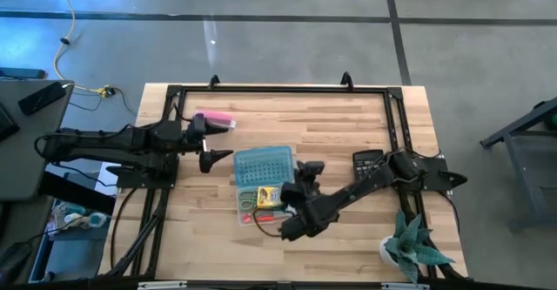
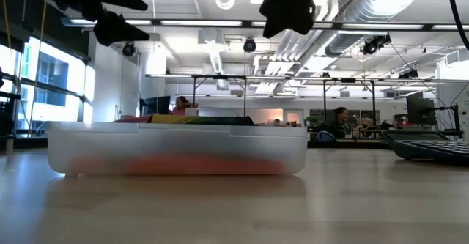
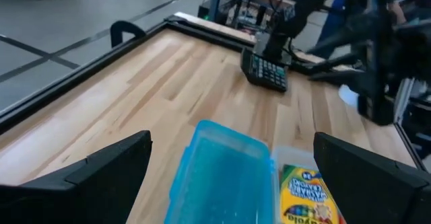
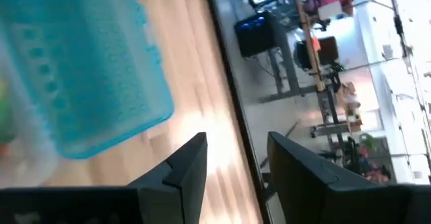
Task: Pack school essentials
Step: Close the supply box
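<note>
**Operator:** What lies on the table in front of me, and what is it made of?

**Describer:** You are looking down on a pale wooden table [image 1: 348,124] with visible plank grain, edged by a black metal frame. Near its middle sits a clear plastic box [image 1: 248,205] with rounded corners; its light-blue lid [image 1: 264,167], dotted with a grid of small holes, lies folded back on the side farther from you. In the open tray you can see a yellow-and-green crayon pack [image 1: 267,196] and something orange-red [image 1: 246,219] beside it. A pink oblong item [image 1: 216,118] lies well apart, close to your left arm. A dark calculator [image 1: 367,162] rests to the right, and a spiky green potted plant [image 1: 411,246] stands at the near right corner.

**Operator:** Where are my claws relative to the box?

**Describer:** Your left gripper [image 1: 211,158] hovers just beside the lid's left edge, fingers spread wide and holding nothing. Your right gripper [image 1: 305,170] hangs just beside the lid's right edge, with the open tray of the box near it. Its dark fingers [image 4: 182,173] stand parted with only bare air between them, so it is released too.
</note>
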Robot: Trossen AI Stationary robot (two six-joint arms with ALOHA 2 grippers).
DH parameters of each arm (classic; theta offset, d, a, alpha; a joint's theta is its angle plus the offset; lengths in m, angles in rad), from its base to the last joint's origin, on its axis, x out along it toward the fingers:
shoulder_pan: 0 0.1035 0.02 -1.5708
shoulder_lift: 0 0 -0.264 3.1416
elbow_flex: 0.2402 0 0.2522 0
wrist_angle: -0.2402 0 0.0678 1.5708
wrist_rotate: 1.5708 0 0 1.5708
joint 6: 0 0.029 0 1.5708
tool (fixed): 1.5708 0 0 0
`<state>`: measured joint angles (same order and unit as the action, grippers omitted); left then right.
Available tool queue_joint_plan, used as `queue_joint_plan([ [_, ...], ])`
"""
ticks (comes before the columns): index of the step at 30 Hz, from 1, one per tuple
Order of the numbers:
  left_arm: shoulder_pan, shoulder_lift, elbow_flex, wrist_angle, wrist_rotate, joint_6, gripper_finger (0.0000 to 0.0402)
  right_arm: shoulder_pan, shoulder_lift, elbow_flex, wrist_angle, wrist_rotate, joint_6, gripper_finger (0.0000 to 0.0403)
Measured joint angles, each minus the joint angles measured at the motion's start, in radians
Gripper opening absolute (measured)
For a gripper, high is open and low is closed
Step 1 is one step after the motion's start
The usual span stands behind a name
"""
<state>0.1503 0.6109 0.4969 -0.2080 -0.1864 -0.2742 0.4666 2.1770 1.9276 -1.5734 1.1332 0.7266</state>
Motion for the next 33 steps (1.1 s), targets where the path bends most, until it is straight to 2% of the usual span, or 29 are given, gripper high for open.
queue_joint_plan([
  [3,-0.013,0.004,0.0,-0.016,0.001,-0.001,0.04,-0.033,-0.046,-0.064,0.037,0.006,-0.041,0.0147],
  [9,-0.036,0.029,-0.001,-0.067,-0.041,-0.001,0.04,-0.14,-0.138,-0.275,0.019,-0.023,0.078,0.0147],
  [13,-0.031,0.046,-0.001,-0.099,-0.097,0.022,0.04,-0.195,-0.216,-0.42,0.154,-0.098,0.08,0.0145],
  [17,-0.004,0.069,-0.001,-0.146,-0.113,0.024,0.04,-0.239,-0.308,-0.542,0.337,-0.211,0.04,0.0144],
  [24,0.035,0.156,-0.001,-0.275,-0.078,-0.051,0.04,-0.295,-0.426,-0.688,0.698,-0.513,-0.067,0.0144],
  [29,0.014,0.223,-0.001,-0.305,-0.041,-0.137,0.04,-0.365,-0.448,-0.733,0.9,-0.617,-0.242,0.0144],
  [33,-0.048,0.258,-0.001,-0.29,-0.016,-0.195,0.04,-0.451,-0.444,-0.733,1.02,-0.72,-0.396,0.0144],
])
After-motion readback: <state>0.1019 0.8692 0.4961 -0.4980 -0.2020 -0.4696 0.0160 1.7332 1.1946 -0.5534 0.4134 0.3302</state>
